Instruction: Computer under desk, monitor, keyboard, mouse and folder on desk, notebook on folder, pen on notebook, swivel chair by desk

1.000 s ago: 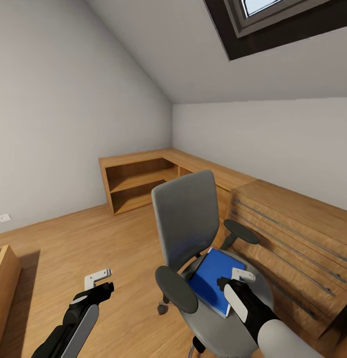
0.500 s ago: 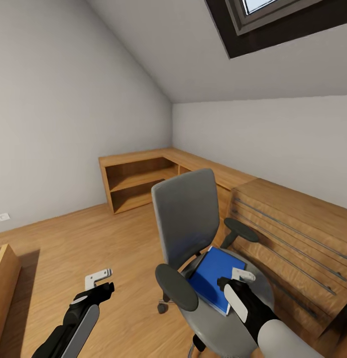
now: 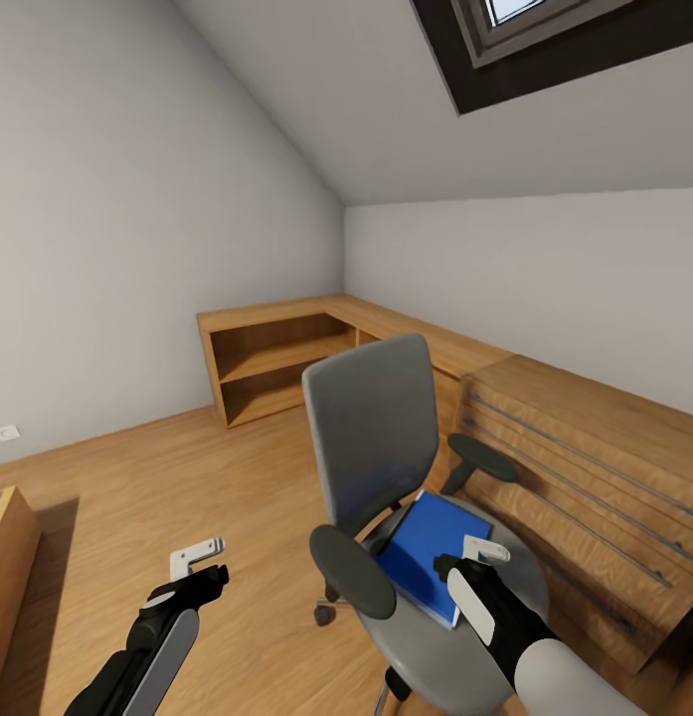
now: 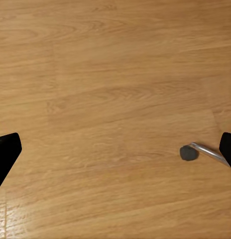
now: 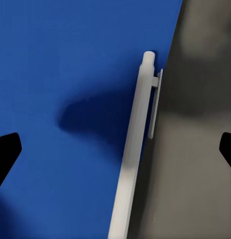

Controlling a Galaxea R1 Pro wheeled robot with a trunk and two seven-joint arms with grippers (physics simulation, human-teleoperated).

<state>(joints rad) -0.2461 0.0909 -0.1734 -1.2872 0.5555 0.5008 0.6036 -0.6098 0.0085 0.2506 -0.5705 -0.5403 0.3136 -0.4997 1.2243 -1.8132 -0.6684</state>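
The grey swivel chair [image 3: 371, 438] stands on the wooden floor in the head view. A blue folder [image 3: 421, 552] lies flat on its seat. My right gripper [image 3: 468, 557] hovers open just above the folder's near right corner. In the right wrist view a white pen [image 5: 133, 159] lies along the folder's [image 5: 60, 74] edge, between my spread fingers. My left gripper [image 3: 202, 565] hangs open over bare floor left of the chair. A chair caster [image 4: 187, 153] shows in the left wrist view.
A low wooden shelf unit [image 3: 276, 358] runs along the far walls. A wooden drawer unit [image 3: 585, 467] stands right behind the chair. Another wooden piece [image 3: 8, 557] juts in at the left edge. Open floor lies between it and the chair.
My head view has shifted slightly, the chair's backrest and far armrest now a little higher in the picture. Both grippers stay where they were.
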